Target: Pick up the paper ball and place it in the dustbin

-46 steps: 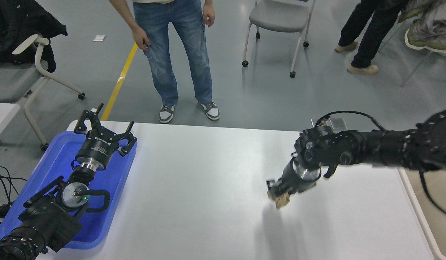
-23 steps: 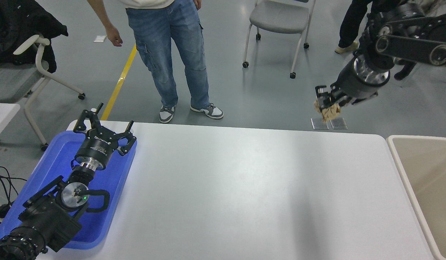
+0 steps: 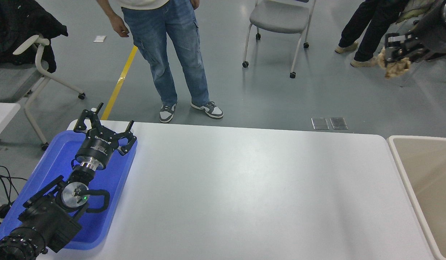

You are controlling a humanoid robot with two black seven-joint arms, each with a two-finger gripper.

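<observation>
My right gripper (image 3: 396, 57) is raised high at the upper right and is shut on the tan, wrinkly paper ball (image 3: 394, 68), which hangs from its fingers. The beige dustbin (image 3: 398, 155) stands at the table's right end, below and to the right of the ball; only its left part shows. My left gripper (image 3: 103, 128) is parked open over the blue tray at the lower left.
The blue tray (image 3: 49, 159) lies at the table's left end. The white table (image 3: 244, 187) spans the middle. A person in jeans (image 3: 172, 54) stands at the far side, another person (image 3: 367, 36) and a grey chair (image 3: 280, 18) behind.
My right arm lifted the paper ball off the table, then swung it up and to the right, toward the space above the dustbin. The person in jeans shifted slightly. The left arm stayed still.
</observation>
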